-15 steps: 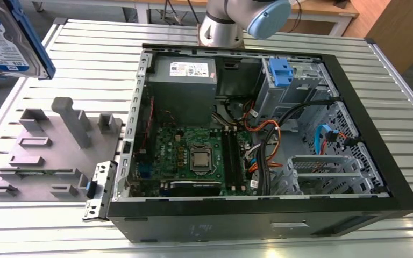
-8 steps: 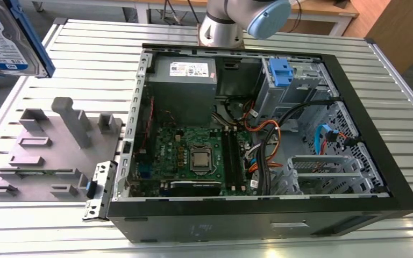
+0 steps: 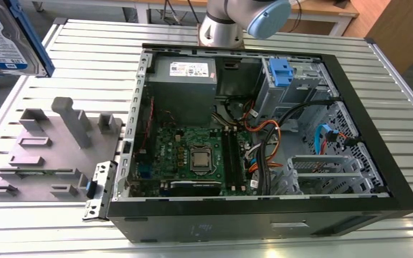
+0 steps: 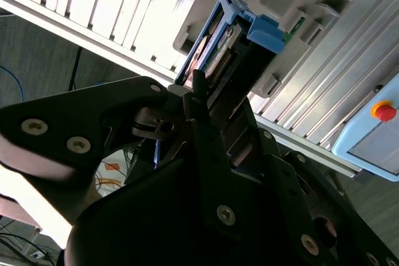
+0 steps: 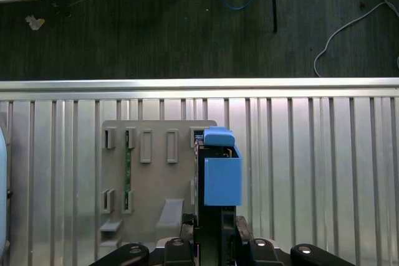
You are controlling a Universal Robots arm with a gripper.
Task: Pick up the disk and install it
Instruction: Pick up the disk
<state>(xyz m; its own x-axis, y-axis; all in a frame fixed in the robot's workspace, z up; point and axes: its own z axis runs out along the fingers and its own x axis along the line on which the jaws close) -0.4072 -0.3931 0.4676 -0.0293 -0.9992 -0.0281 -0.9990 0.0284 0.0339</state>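
Observation:
The disk (image 3: 6,40) is a silver-grey drive with a white-and-blue label and blue side rails. It hangs in the air at the exterior view's upper left, off the table and apart from the open computer case (image 3: 400,207). In the first wrist view the disk (image 5: 222,179) stands on edge with its blue end tab pointing away from my gripper (image 5: 213,236), above the slatted table beside the grey fixture plate (image 5: 153,179). In the second wrist view the black fingers (image 4: 201,101) clamp the disk (image 4: 219,51) by its near end. My gripper is shut on the disk.
Inside the case are a grey power-supply box (image 3: 185,75), a green motherboard (image 3: 192,156), loose cables, and a metal drive bay with a tall blue clip (image 3: 281,72). The grey fixture plate (image 3: 49,153) lies on the slatted table (image 3: 92,48) beside the case. The arm's base (image 3: 225,24) stands behind the case.

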